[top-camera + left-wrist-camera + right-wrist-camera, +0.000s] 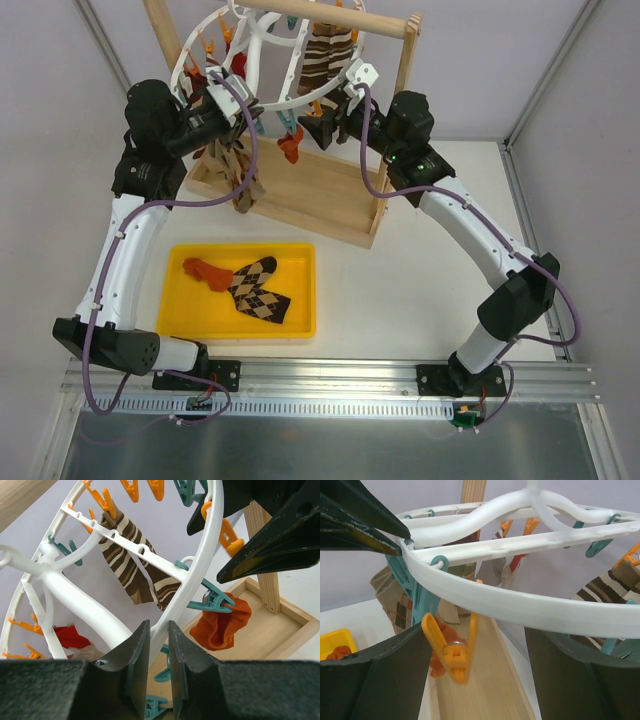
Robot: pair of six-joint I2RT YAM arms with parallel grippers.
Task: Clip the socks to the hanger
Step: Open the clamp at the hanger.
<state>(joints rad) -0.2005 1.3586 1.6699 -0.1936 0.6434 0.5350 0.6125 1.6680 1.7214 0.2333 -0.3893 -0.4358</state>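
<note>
From above, we see two socks [204, 270] lying loose in the tray [200, 315] and other socks [290, 148] pegged to the hanger [186, 57]. In the left wrist view, our left tool [156, 632] pinches the hanger's rim. In the right wrist view, our right tool [477, 640] gapes wide. The loose socks look limp and light, so we judge the cuff the best place to pinch them.

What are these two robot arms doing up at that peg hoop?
They're pegging socks up. The left arm pinches the white hanger by its rim in its jaws; the right arm has open jaws around an orange peg. One orange-red sock hangs from a teal peg; two more socks lie in the yellow tray.
</note>
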